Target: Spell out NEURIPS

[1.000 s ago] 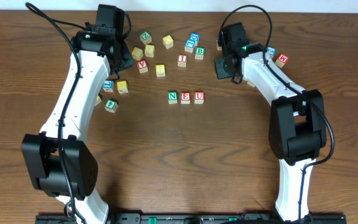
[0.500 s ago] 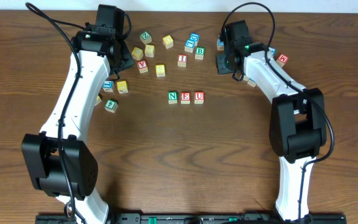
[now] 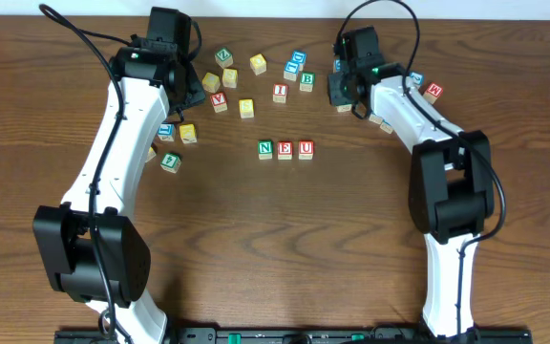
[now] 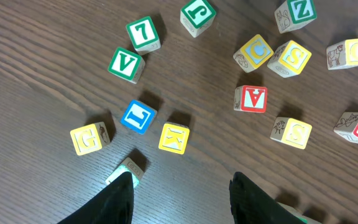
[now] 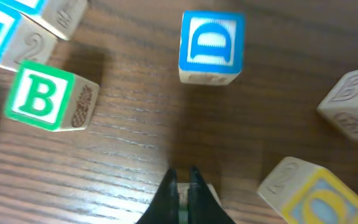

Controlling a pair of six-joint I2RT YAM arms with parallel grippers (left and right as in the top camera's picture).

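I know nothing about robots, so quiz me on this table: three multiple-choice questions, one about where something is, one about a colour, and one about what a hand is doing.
1. Where is the N-E-U row?
A) side by side in the middle of the table
B) at the far left edge
C) stacked in a tower

2. What colour is the letter on the B cube?
A) red
B) green
C) yellow

3. How are the right hand's fingers?
A) spread wide
B) closed around a red cube
C) pressed together

Answers:
1 A, the overhead view shows the row flat at mid-table.
2 B, its letter and frame are green.
3 C, the wrist view shows the fingertips meeting.
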